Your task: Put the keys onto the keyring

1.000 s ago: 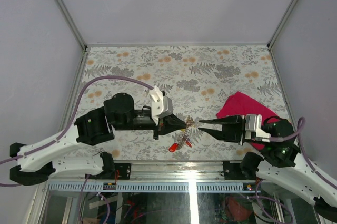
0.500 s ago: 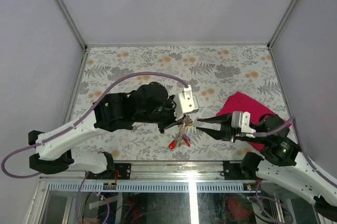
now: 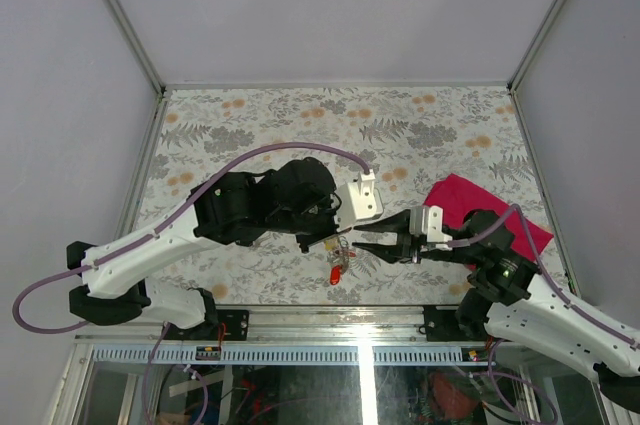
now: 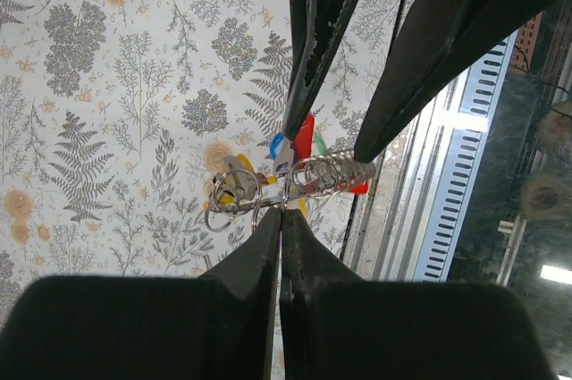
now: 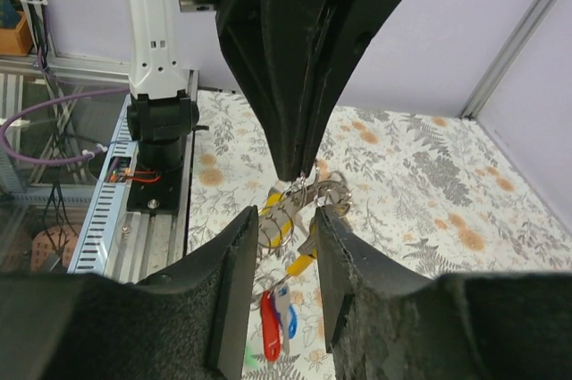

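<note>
The keyring hangs well above the table, near its front edge and midway between the two arms. It shows as a tight cluster of thin silvery loops. The keys dangle beneath it in a bunch, with red, blue and yellow heads visible. Whether every key is already threaded cannot be told, because the loops overlap.

The left gripper has its fingertips pressed together on the ring wire and carries the whole bunch. The right gripper comes in from the opposite side. Its fingers are parted by a narrow gap, level with the loops and very close to them, and grip nothing. The magenta cloth lies well apart on the right.

Judgement: this is mid-task, with the right arm lining up to take hold of a loop or a key.

Risks:
- The left pinch sits on a thin wire. A sideways nudge from the right fingers could twist the ring out, and the bunch would drop to the table.
- The bunch hangs free, so it may swing and the right fingers could close on the wrong loop or on two at once.
- The two sets of fingertips are nearly touching, so fingertip collision is likely if the right arm advances much further.
</note>
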{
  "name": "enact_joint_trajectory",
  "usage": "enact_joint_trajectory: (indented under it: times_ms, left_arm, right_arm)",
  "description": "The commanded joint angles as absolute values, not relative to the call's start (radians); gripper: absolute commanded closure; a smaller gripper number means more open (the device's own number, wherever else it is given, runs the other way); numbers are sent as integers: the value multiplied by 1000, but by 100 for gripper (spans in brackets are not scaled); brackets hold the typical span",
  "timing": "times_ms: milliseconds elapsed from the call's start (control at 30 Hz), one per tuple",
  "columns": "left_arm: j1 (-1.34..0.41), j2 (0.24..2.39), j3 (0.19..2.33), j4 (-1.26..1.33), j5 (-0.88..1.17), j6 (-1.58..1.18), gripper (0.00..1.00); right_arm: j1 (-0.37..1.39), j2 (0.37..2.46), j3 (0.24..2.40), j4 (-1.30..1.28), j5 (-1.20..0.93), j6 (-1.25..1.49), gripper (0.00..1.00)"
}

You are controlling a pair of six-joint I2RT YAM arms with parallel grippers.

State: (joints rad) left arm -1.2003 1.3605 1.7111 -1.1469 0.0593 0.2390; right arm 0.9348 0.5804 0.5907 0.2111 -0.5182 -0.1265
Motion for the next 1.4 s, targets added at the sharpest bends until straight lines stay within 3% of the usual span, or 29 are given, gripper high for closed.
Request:
enact_joint_trajectory:
  times_ms: [0,900,1233,1367]
  left_arm:
    - [-1208,1352,1753,-1140,59,265,100]
    - [-1216,1304,1730,-1092,128,291,100]
    - [-1217,1301,1720,-1090,133,298,100]
    - [-1217,1301,1719,-1089,138,303,100]
  right_arm:
    - [934,593,600,343,-537,-107,61]
    - [935,706,601,456,-618,-35,65]
    - [935,728,621,468,-662,-20,82]
    - [935,732,626,472,-667,-14,84]
